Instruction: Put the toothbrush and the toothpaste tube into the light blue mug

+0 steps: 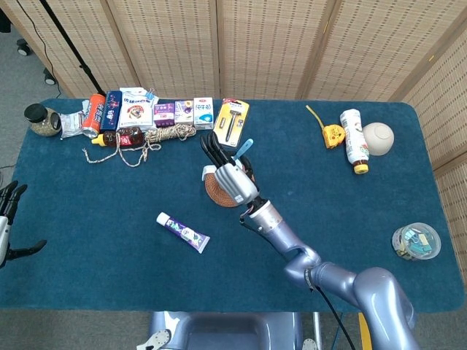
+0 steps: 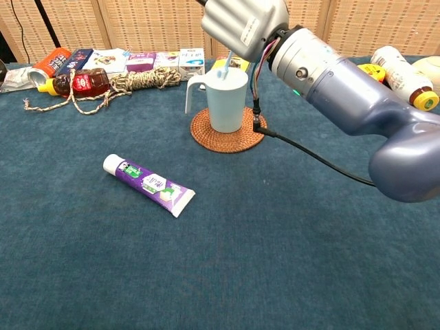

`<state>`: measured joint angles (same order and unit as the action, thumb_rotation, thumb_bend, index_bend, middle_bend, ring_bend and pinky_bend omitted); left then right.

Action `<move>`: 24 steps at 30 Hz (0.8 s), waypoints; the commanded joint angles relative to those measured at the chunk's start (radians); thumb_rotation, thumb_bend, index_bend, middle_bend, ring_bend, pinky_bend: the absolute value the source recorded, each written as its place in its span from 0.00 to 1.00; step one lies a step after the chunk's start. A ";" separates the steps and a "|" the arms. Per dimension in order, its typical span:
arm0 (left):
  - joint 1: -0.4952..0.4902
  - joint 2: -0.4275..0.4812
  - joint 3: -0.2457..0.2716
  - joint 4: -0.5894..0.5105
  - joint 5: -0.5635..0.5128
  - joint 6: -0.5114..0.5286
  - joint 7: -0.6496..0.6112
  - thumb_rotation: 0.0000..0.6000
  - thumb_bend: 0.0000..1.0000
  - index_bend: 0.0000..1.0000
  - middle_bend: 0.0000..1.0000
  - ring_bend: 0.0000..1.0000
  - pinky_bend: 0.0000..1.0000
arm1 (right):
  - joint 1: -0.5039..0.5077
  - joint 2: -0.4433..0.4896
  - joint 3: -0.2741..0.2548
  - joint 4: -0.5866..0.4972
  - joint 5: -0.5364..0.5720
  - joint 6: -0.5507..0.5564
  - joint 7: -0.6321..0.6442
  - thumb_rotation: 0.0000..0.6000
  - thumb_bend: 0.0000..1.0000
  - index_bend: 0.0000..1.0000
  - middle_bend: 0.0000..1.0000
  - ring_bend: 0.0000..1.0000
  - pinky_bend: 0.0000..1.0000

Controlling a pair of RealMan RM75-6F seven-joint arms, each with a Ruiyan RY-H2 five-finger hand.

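Right hand over blue table, wicker screens behind.

Rope coil, cartons, razor pack along counter back edge; white bottle, bowl far right.

I see the blue tabletop carrying the toothpaste tube, a woven coaster and a rope.
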<state>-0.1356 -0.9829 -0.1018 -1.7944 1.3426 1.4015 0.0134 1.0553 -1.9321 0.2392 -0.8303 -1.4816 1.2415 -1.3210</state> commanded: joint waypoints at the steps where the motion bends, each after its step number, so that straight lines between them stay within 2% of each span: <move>1: 0.000 0.000 0.001 0.000 0.001 0.000 0.000 1.00 0.00 0.00 0.00 0.00 0.00 | 0.000 -0.003 -0.008 0.014 -0.007 -0.001 -0.003 1.00 0.47 0.56 0.01 0.00 0.00; 4: 0.000 -0.001 0.001 -0.001 0.001 0.001 0.001 1.00 0.00 0.00 0.00 0.00 0.00 | -0.006 -0.010 -0.016 0.029 -0.009 0.000 -0.026 1.00 0.47 0.50 0.00 0.00 0.00; 9: -0.001 -0.001 0.001 0.000 0.000 -0.001 0.002 1.00 0.00 0.00 0.00 0.00 0.00 | -0.009 -0.013 -0.018 0.024 -0.011 0.001 -0.026 1.00 0.47 0.21 0.00 0.00 0.00; 12: -0.001 -0.001 0.001 0.000 -0.001 -0.001 0.003 1.00 0.00 0.00 0.00 0.00 0.00 | -0.011 -0.013 -0.018 0.015 -0.011 0.002 -0.028 1.00 0.47 0.08 0.00 0.00 0.00; 18: -0.002 -0.002 0.002 0.001 0.002 -0.003 0.003 1.00 0.00 0.00 0.00 0.00 0.00 | -0.021 0.001 -0.015 -0.021 -0.018 0.023 -0.026 1.00 0.47 0.03 0.00 0.00 0.00; 21: -0.004 -0.003 0.003 0.003 0.005 -0.005 0.004 1.00 0.00 0.00 0.00 0.00 0.00 | -0.039 0.034 0.001 -0.084 -0.018 0.063 -0.005 1.00 0.47 0.02 0.00 0.00 0.00; 24: -0.010 -0.006 0.005 0.013 0.018 -0.010 -0.001 1.00 0.00 0.00 0.00 0.00 0.00 | -0.083 0.121 0.016 -0.208 -0.019 0.116 0.057 1.00 0.47 0.02 0.00 0.00 0.00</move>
<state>-0.1441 -0.9877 -0.0971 -1.7838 1.3586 1.3924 0.0138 1.0089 -1.8796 0.2404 -0.9480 -1.4986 1.3113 -1.3148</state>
